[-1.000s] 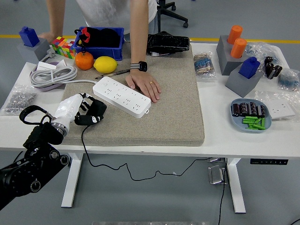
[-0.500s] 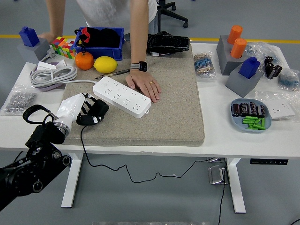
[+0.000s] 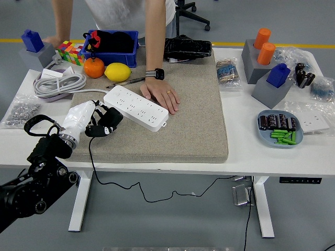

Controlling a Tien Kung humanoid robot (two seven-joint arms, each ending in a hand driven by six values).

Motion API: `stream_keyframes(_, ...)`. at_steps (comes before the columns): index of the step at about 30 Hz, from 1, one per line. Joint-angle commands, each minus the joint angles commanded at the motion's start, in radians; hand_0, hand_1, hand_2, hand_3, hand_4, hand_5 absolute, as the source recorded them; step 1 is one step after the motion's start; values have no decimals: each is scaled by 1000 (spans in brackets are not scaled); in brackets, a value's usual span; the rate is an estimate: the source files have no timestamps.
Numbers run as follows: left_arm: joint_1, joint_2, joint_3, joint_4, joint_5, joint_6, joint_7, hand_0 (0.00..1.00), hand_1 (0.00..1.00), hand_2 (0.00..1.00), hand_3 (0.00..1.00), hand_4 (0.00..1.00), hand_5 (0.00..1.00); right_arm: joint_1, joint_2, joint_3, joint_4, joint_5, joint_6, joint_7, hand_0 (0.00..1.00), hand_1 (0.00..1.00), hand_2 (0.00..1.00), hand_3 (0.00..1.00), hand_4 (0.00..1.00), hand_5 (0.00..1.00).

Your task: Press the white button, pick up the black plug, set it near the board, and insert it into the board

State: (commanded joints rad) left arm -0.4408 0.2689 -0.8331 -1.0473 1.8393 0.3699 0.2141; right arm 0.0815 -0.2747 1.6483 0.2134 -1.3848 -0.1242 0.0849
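Where white table (image 3: 246,151) (grey floor (image 3: 172,219))

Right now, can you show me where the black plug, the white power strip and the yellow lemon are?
black plug (image 3: 106,124), head view, on its black body.
white power strip (image 3: 135,107), head view, on its top face.
yellow lemon (image 3: 118,71), head view, on its middle.

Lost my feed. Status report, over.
Left hand shut on black plug. Plug just short of white power strip. Person's hand resting against strip. Right hand unseen.
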Motion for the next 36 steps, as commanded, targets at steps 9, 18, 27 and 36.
stream_keyframes(9,-17,12,-5,-52,-12,-9,1,327,290,277,532,622,2,1,-1,-2,0,1,-1,0,670,602,581,561,629,329)
stream_keyframes(18,-68,-12,24,-36,-26,-16,4,324,289,276,533,623,2,2,-1,-3,0,3,0,0,670,603,580,562,629,326)
stream_keyframes(27,-131,-47,70,28,-48,-22,3,321,290,278,535,625,2,3,-2,-9,0,7,0,0,670,603,579,560,623,318)
stream_keyframes(36,-191,-81,120,115,-65,-26,5,319,290,278,536,629,2,5,-2,-9,-1,9,1,0,669,600,578,561,618,300)
